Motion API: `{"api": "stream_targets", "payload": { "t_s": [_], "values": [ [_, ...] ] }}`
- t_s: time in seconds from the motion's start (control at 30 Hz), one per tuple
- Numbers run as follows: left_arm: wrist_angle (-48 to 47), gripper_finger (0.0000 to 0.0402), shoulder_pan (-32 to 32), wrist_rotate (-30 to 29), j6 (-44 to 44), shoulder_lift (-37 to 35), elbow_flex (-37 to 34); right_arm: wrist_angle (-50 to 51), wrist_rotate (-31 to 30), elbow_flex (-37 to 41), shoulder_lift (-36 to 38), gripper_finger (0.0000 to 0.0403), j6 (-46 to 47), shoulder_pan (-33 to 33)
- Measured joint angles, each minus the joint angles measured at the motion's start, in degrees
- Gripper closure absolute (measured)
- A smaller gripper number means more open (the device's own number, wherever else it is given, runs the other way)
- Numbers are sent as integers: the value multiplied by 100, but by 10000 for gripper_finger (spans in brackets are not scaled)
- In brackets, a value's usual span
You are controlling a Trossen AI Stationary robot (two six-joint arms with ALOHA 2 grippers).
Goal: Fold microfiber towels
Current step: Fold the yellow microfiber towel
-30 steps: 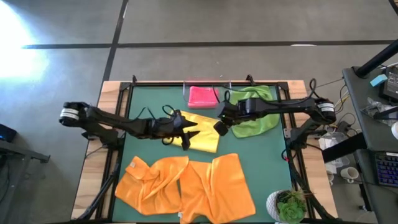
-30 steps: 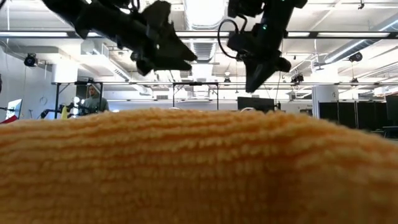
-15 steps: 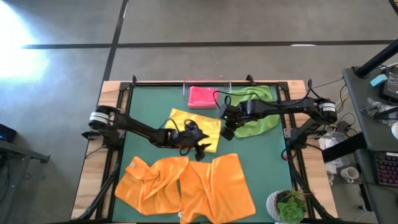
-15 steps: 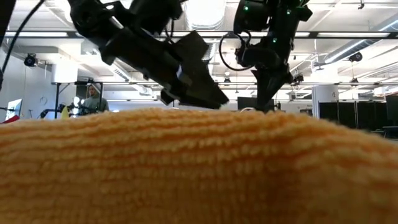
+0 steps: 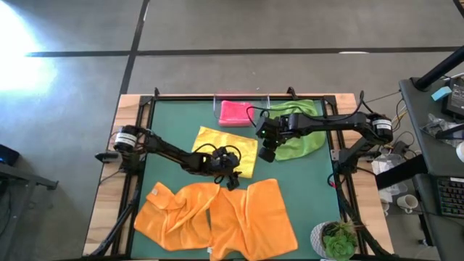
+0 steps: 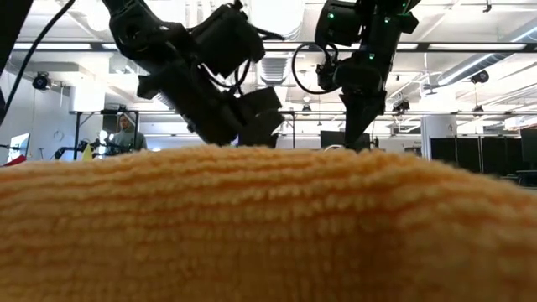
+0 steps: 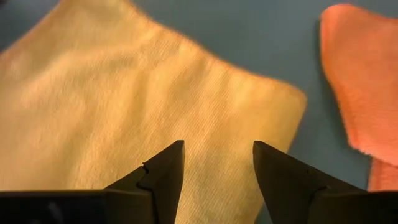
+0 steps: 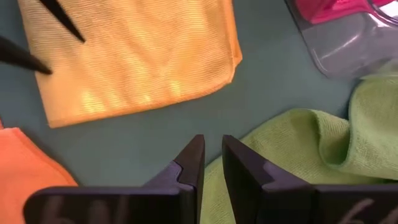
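Note:
A yellow towel (image 5: 225, 147) lies flat on the green mat (image 5: 297, 177). My left gripper (image 5: 232, 177) is open just above the towel's near right corner (image 7: 273, 106), one finger on either side of a strip of it (image 7: 217, 168). My right gripper (image 5: 267, 154) is shut and empty over bare mat (image 8: 213, 163), between the yellow towel and the crumpled green towel (image 5: 299, 134). A pink towel (image 5: 235, 112) lies in the clear tray. Two rumpled orange towels (image 5: 177, 216) (image 5: 254, 217) lie along the near edge, and one fills the low view (image 6: 268, 226).
The clear tray (image 5: 255, 109) stands at the far edge, next to the green towel. A potted plant (image 5: 335, 241) stands at the near right corner. A black frame rims the table. Bare mat shows at the left (image 5: 163, 123) and at the right (image 5: 312, 188).
My left gripper has gone toward the table's right and near edge and has come down over the yellow towel's near right corner. My right gripper has shifted slightly toward the right and stays above the mat.

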State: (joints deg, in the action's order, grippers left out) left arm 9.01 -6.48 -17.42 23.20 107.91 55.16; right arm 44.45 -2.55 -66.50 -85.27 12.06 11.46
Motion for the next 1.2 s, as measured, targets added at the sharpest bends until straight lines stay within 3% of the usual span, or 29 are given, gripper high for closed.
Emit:
{"api": "stream_targets", "payload": {
  "t_s": [0.3, 0.6, 0.77, 0.93, 1.03, 1.2],
  "values": [
    [-1940, 226, -72, 87, 58, -223, 81, -17, 3, 15, 0, 355, 11, -2],
    [-4132, 226, -70, 361, -1539, -928, -9, -26, 3, 17, 0, 355, 468, -6],
    [-5491, 226, -59, 39, -2256, -1343, -55, -51, 3, 17, 0, 355, 595, -4],
    [-5726, 226, -77, -151, -2146, -1865, -52, -382, 4, 22, 0, 355, 597, -7],
    [-5704, 226, -157, 59, -1589, -2229, -44, -744, 69, 22, 0, 355, 302, -4],
    [-5557, 226, -506, 344, -697, -2559, -44, -1330, 825, 22, 0, 340, -477, -7]
  ]
}}
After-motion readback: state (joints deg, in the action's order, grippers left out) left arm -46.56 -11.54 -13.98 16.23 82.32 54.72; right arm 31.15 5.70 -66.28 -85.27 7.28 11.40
